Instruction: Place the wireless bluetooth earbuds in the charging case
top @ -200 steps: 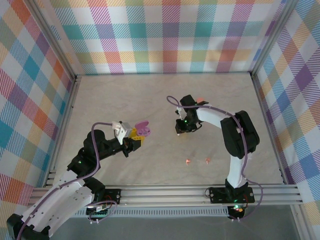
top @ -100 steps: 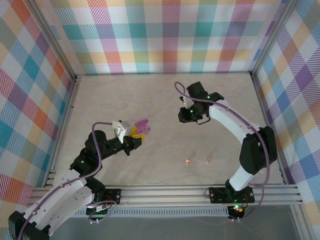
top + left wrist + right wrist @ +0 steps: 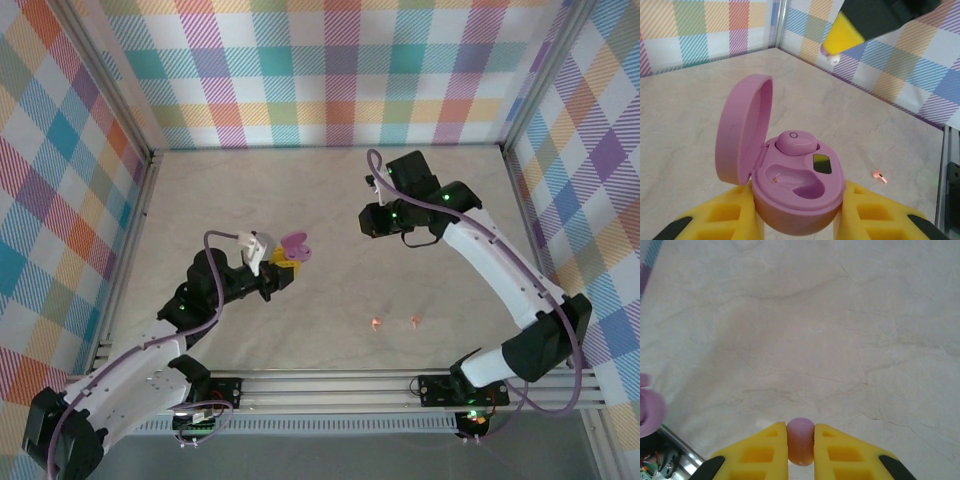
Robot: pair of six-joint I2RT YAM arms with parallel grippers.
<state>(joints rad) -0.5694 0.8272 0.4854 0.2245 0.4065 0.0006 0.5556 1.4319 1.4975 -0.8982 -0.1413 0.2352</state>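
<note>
lilac earbud (image 3: 800, 442) pinched in right hand (image 3: 800, 433); left hand (image 3: 799, 201) clamps open case (image 3: 801, 172); salmon buds (image 3: 375, 322) lie nearby.

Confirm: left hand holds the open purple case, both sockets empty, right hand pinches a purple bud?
Wrong on the sockets: the left wrist view shows one purple bud already seated in the case; the other socket is empty. Rest stands.

The left arm reaches forward with its elbow bent, and the left gripper (image 3: 797, 212) clamps the case (image 3: 790, 200). The right arm arcs far forward, and the right gripper (image 3: 800, 446) pinches a bud (image 3: 800, 432).
</note>
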